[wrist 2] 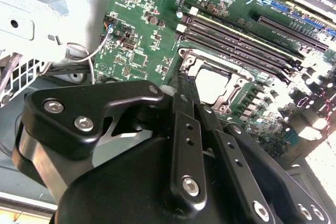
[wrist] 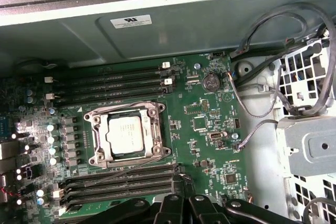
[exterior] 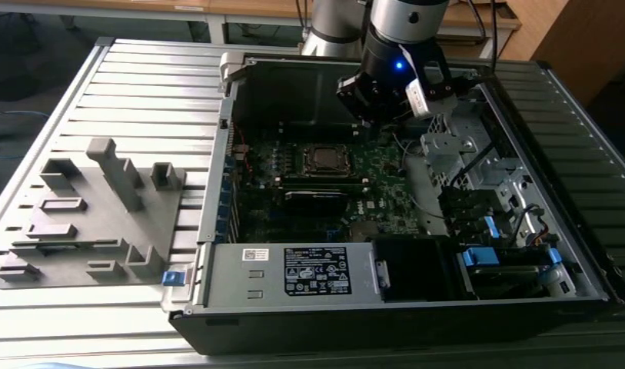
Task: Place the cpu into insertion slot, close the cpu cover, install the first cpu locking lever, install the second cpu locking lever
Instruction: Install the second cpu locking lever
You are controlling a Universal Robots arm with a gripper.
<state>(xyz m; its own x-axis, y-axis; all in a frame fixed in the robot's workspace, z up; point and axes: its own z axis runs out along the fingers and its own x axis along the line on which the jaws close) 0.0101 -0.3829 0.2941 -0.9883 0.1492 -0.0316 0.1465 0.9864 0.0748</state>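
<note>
The gripper (wrist: 182, 198) hangs over the motherboard (wrist: 207, 106) with its jaws drawn together, holding nothing. Beyond it the cpu (wrist: 126, 132) lies flat in the insertion slot (wrist: 97, 159), mid-board between two banks of memory slots (wrist: 115, 77). The cpu cover (wrist: 154, 132) seems to be down around it. The chip looks light, stiff and fragile; it is probably best held by its edges only.

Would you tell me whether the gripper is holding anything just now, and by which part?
Nothing seems held: the gripper is closed empty above the motherboard, beside the cpu.
</note>
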